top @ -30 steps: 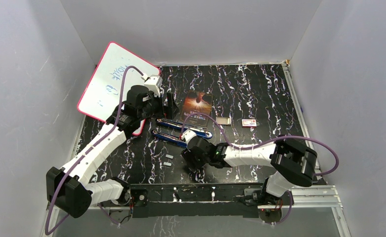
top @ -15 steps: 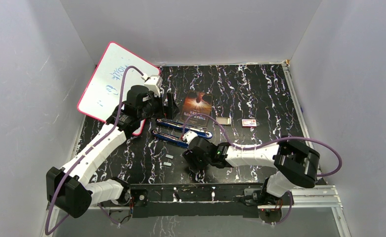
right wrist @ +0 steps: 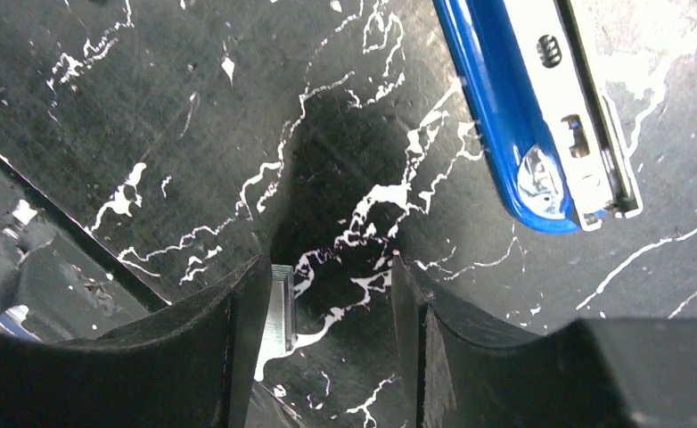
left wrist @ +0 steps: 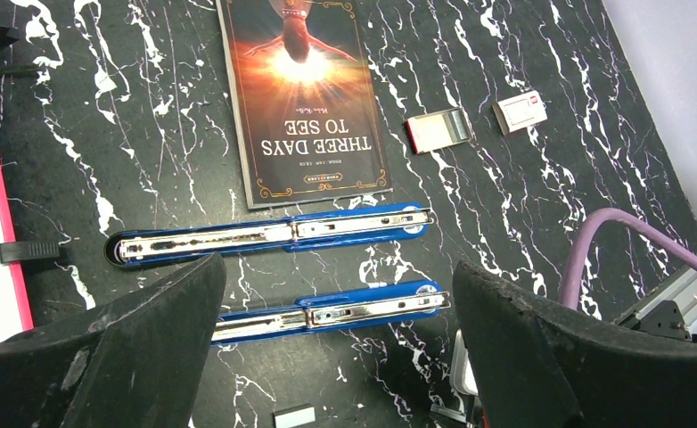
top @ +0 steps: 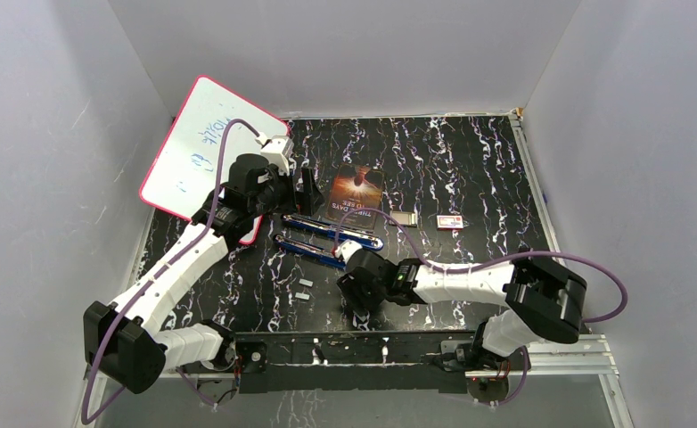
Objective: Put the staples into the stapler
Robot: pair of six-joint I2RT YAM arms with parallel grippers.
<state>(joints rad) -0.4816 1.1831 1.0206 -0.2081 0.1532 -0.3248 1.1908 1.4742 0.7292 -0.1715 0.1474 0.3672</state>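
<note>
I am holding my right gripper (right wrist: 330, 294) low over the black table (right wrist: 149, 134), jaws standing partway apart and clamping nothing. One staple strip (right wrist: 281, 308) is sitting against one finger's inner face (the other finger is not touching it), near the blue stapler (right wrist: 523, 116). My left gripper (left wrist: 336, 285) is hovering wide open above that stapler and a second stapler (left wrist: 269, 234).

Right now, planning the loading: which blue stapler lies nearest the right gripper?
The stapler nearer the arm bases; the other stapler lies beside the book, farther from the right gripper.
</note>
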